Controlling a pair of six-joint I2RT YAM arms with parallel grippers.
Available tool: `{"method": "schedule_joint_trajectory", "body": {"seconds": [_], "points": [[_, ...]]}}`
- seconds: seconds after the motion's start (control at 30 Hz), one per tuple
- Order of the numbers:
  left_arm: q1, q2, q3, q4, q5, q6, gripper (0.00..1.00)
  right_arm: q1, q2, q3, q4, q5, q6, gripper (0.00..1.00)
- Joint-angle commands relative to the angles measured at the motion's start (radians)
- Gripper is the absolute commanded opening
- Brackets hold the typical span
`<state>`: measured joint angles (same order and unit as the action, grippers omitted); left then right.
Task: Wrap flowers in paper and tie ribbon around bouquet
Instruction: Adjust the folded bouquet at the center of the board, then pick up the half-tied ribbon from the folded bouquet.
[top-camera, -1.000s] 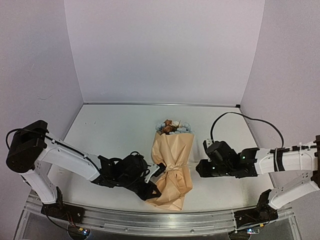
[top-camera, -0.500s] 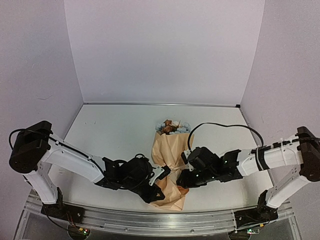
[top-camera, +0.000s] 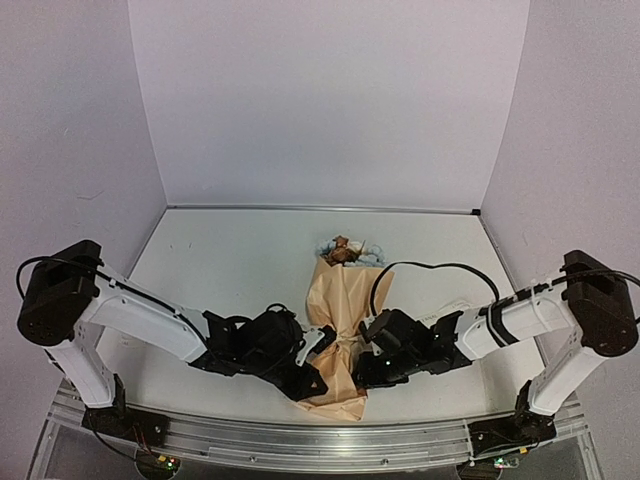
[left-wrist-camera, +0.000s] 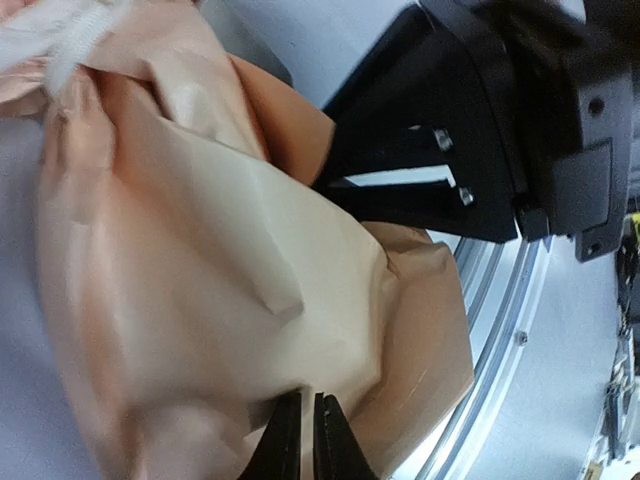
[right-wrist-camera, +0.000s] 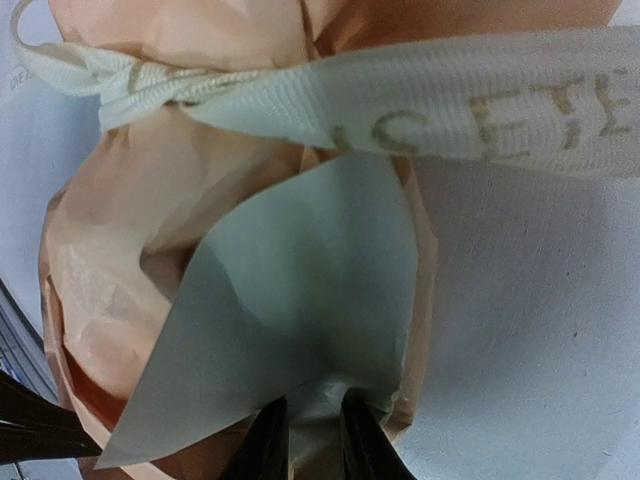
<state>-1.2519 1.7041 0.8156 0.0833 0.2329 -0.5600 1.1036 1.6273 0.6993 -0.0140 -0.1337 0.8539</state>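
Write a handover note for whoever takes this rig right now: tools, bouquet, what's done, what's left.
Left tool: shut, tips against the lower bulge of the paper.
Right tool: closed on a pale flap of that paper at the same end.
Bouquet: lying on the table between the arms, flowers pointing away from the bases.
Done: flowers wrapped; ribbon runs round the cinched neck.
Left: the views don't show whether the knot is finished. Check it, then release both tools.
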Motion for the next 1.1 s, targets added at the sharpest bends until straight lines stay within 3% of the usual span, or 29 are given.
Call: {"method": "schedule_joint_trajectory", "body": {"seconds": [0.0, 0.1, 0.2, 0.4, 0.5, 0.67, 0.77, 1.07], "points": [[0.066, -0.174, 0.018, -0.087, -0.117, -0.02, 0.1, -0.03, -0.067, 0.035, -0.149, -0.049, -0.066, 0.2], [0.152, -0.263, 0.023, -0.193, -0.244, -0.004, 0.19, -0.056, -0.147, 0.083, -0.252, -0.108, -0.116, 0.28], [0.219, -0.29, 0.019, -0.248, -0.278, 0.094, 0.27, -0.074, -0.209, 0.133, -0.361, -0.138, -0.217, 0.4], [0.244, -0.194, 0.094, -0.321, -0.298, 0.325, 0.37, -0.132, -0.347, 0.106, -0.444, -0.079, -0.459, 0.6], [0.261, -0.16, 0.104, -0.278, -0.311, 0.418, 0.41, -0.189, -0.401, 0.059, -0.445, -0.027, -0.586, 0.68], [0.284, -0.177, 0.036, -0.09, -0.283, 0.681, 0.44, -0.246, -0.428, -0.01, -0.393, 0.028, -0.886, 0.74], [0.323, -0.164, 0.01, -0.004, -0.225, 0.798, 0.44, -0.324, -0.406, -0.036, -0.344, -0.025, -0.95, 0.76], [0.379, -0.041, 0.104, -0.067, -0.046, 0.988, 0.45, -0.415, -0.226, -0.023, -0.169, -0.162, -1.194, 0.8]]}}
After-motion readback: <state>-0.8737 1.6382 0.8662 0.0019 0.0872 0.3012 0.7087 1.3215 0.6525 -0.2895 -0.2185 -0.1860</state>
